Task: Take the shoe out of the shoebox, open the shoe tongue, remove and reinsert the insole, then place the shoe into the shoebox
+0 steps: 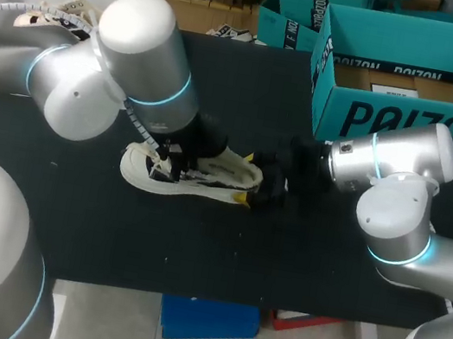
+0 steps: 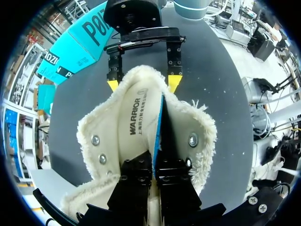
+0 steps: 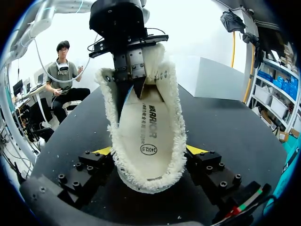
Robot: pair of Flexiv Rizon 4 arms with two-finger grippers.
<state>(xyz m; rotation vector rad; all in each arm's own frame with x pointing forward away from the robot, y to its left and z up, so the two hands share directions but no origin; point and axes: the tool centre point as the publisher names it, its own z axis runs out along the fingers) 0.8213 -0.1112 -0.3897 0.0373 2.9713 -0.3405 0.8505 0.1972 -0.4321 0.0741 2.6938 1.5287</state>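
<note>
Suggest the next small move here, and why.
Probably raise the left claw slightly, peeling the insole out: it is pinched shut on the insole's edge inside the shoe, and the right claw clamps the shoe from both sides.

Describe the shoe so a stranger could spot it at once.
Start at the black table, in front of the open teal cardboard shoebox. In the middle lies the cream shoe, held by the right tool, the left tool pinching its printed insole. Its shaggy fleece rim sets it apart from the smooth box.
</note>
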